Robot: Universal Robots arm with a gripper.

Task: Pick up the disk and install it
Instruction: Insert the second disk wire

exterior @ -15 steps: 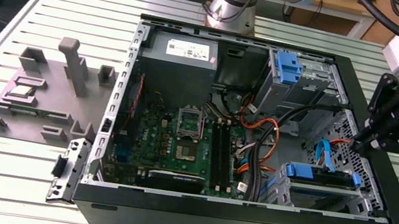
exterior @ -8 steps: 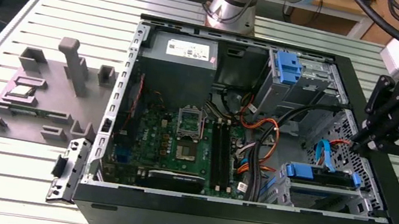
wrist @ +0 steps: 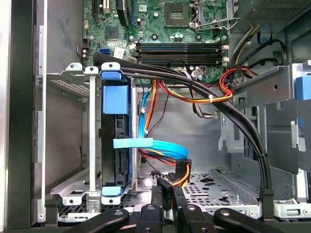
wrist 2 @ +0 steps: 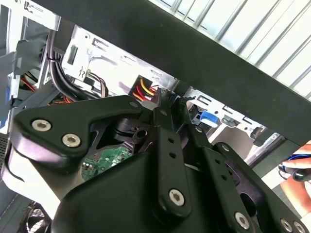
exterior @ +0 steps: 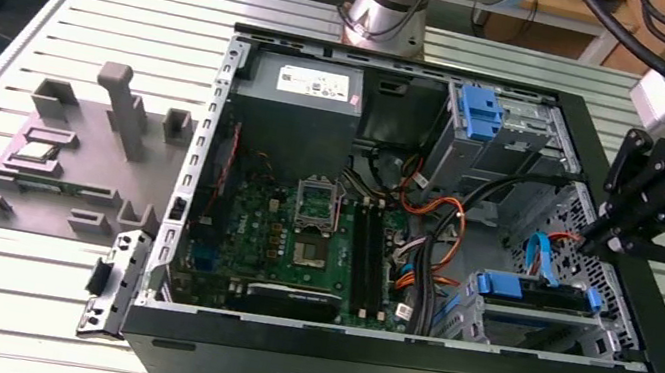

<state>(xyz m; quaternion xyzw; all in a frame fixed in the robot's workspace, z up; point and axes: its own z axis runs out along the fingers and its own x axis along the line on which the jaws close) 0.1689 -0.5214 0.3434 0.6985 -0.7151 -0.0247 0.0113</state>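
Observation:
The disk (exterior: 533,293) sits in the metal drive cage at the near right corner of the open computer case, its blue carrier bracket facing up. The first wrist view shows the disk (wrist: 116,141) edge-on, slotted between the cage walls, with a light blue data cable beside it. My gripper (exterior: 582,245) hovers just above the cage, on the exterior view's right and apart from the disk. Its fingers are shut with nothing between them, as both wrist views show: gripper (wrist: 168,193), gripper (wrist 2: 167,104).
Orange, black and blue cables (wrist: 204,92) run over the bay next to the cage. An upper blue caddy (exterior: 481,110) and a grey power supply box (exterior: 306,84) sit at the case's far side. A grey fixture (exterior: 94,157) lies left of the case. A hand (wrist 2: 295,187) is near the case's outer wall.

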